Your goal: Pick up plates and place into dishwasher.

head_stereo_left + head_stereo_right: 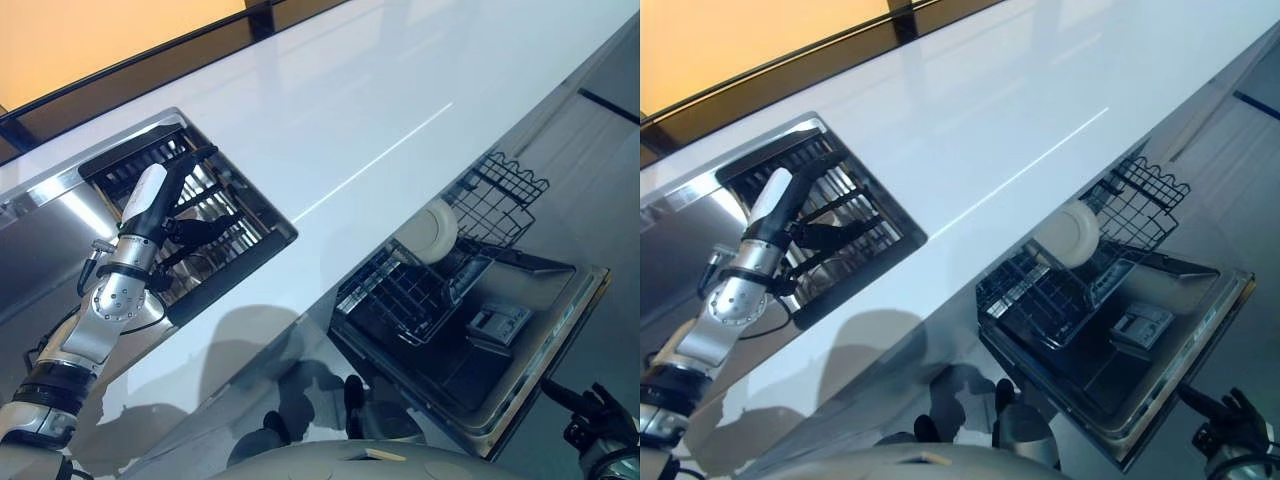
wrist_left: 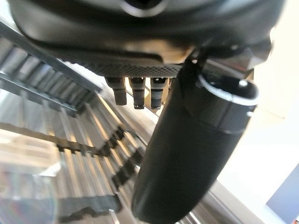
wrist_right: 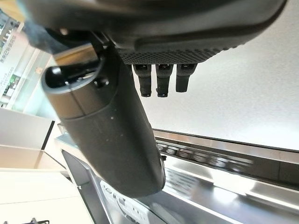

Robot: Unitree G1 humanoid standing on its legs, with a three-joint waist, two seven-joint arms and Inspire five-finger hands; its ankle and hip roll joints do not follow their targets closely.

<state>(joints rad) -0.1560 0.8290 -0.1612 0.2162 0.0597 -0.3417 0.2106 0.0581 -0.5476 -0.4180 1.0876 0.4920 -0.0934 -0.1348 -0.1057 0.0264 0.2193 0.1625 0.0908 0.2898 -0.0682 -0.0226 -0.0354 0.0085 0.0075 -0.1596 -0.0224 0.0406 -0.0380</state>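
Note:
A white plate (image 1: 430, 232) stands on edge in the black wire rack (image 1: 395, 295) of the open dishwasher (image 1: 520, 370), below the counter's front edge. My left hand (image 1: 160, 225) hovers over the slatted dark rack (image 1: 235, 215) in the sink at the left. Its fingers are straight and spread and it holds nothing; in the left wrist view its thumb (image 2: 187, 158) hangs above the rack's bars (image 2: 79, 140). My right hand (image 1: 598, 420) is low, beside the dishwasher door's outer corner, with relaxed fingers and nothing in it. The right wrist view shows its thumb (image 3: 107, 135) before the dishwasher's button strip (image 3: 201, 156).
A long white counter (image 1: 350, 110) runs across the view, with the steel sink rim (image 1: 50, 195) at the left. A second black wire basket (image 1: 505, 195) juts out beside the plate. The dishwasher door lies folded down towards me.

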